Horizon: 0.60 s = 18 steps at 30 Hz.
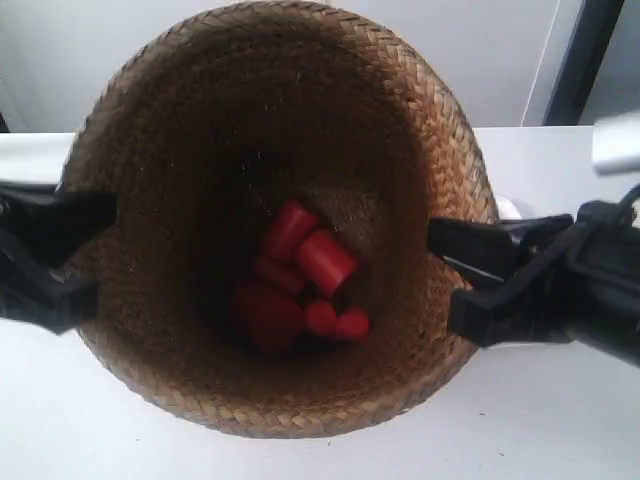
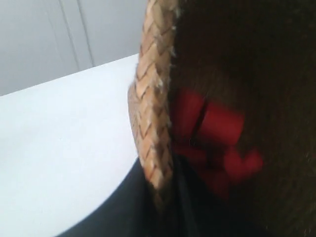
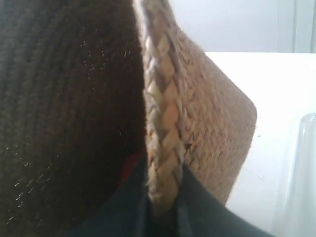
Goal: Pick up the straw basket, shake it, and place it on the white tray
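Observation:
The straw basket (image 1: pixel 275 215) fills the exterior view, seen from above, close to the camera and tilted. Several red pieces (image 1: pixel 300 285) lie at its bottom. The arm at the exterior view's left (image 1: pixel 45 255) and the arm at the exterior view's right (image 1: pixel 530 280) each clamp the rolled rim on opposite sides. My left gripper (image 2: pixel 165 197) is shut on the braided rim (image 2: pixel 153 108), one finger inside and one outside. My right gripper (image 3: pixel 163 207) pinches the rim (image 3: pixel 163 123) the same way. A white raised edge (image 3: pixel 302 173), probably the white tray, shows beside the basket.
The white tabletop (image 1: pixel 90 430) lies below the basket, with a light wall (image 1: pixel 480 50) and a dark upright post (image 1: pixel 580 60) behind. A small white bit (image 1: pixel 508 207) peeks out past the basket's rim.

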Tool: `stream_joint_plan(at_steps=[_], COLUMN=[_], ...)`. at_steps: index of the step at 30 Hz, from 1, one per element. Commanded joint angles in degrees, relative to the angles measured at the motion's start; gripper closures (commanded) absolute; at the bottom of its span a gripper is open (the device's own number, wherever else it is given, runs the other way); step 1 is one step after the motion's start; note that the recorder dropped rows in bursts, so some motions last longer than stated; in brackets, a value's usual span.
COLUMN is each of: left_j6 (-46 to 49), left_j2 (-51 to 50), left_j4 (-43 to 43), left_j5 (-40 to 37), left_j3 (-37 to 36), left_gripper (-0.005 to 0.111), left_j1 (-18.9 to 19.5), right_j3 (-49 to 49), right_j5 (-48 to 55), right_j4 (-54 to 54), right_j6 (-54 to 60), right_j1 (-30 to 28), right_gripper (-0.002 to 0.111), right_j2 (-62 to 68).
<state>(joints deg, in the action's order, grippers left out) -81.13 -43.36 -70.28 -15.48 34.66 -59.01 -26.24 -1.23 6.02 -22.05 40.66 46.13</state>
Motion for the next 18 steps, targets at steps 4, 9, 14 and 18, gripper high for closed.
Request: stream_joint_plan(at_steps=[4,9,14,18], left_j6=[22.4,6.1,3.5,3.9], left_j2=[3.8,-5.0,-5.8,-5.3], left_j4=[11.7,2.0,1.1,1.5], left_j5=[-2.1,-6.9,1.0,3.0], left_j3=[9.5,-0.8,2.2,6.6], left_gripper=[0.107,0.107,0.107,0.107], left_j1=[-2.9,-2.2,-2.2,-2.2], right_j3=[-18.1,-0.9,-2.1,-8.6], right_j5=[17.6,0.6,-0.6,7.6], right_j4=[6.8,10.1,9.9,9.9], right_j6=[1.9,-7.0,-8.3,-8.3], right_j1=[0.9,0.7,0.6,0.5], right_gripper=[0.108,0.108,0.108,0.108], right_j2=[-7.2,-0.8,1.9,-1.8])
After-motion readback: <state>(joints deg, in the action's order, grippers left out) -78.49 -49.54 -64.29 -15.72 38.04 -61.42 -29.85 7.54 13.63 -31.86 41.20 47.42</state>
